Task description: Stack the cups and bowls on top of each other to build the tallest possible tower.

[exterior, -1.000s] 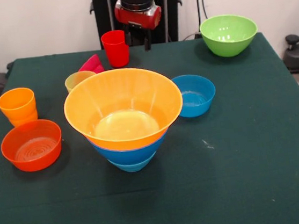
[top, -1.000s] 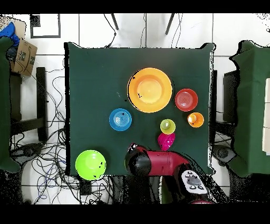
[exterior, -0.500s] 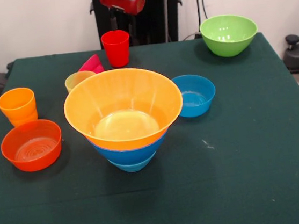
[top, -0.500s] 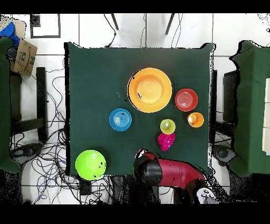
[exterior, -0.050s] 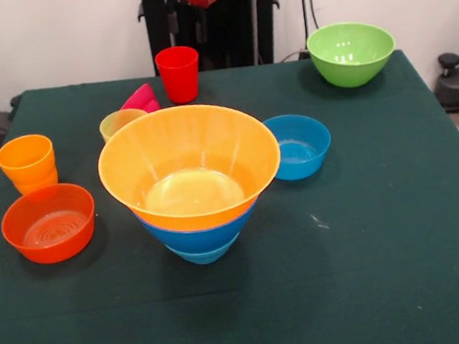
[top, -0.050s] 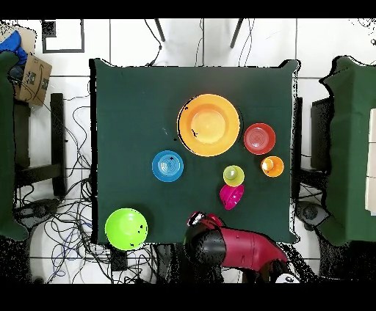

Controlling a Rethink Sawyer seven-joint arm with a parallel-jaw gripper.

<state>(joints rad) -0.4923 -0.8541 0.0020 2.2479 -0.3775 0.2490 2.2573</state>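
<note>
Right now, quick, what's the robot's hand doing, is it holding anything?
Hand: raised above the red cup, holding nothing; it is open.

We see a dark green worktop [exterior, -0.050s: 385, 229]. On it the tower [exterior, -0.050s: 191, 185] shows a yellow-orange bowl over a blue one, light blue at the bottom. Beside it we see a blue bowl [exterior, -0.050s: 299, 145], a lime green bowl [exterior, -0.050s: 351, 53], an orange-red shallow bowl [exterior, -0.050s: 49, 223] with ringed ridges inside, an orange cup [exterior, -0.050s: 27, 163], a red cup [exterior, -0.050s: 178, 73], a yellow cup [exterior, -0.050s: 119, 121] and a magenta bowl [exterior, -0.050s: 141, 97]. The arm [top, -0.050s: 235, 248] is red and black.
</note>
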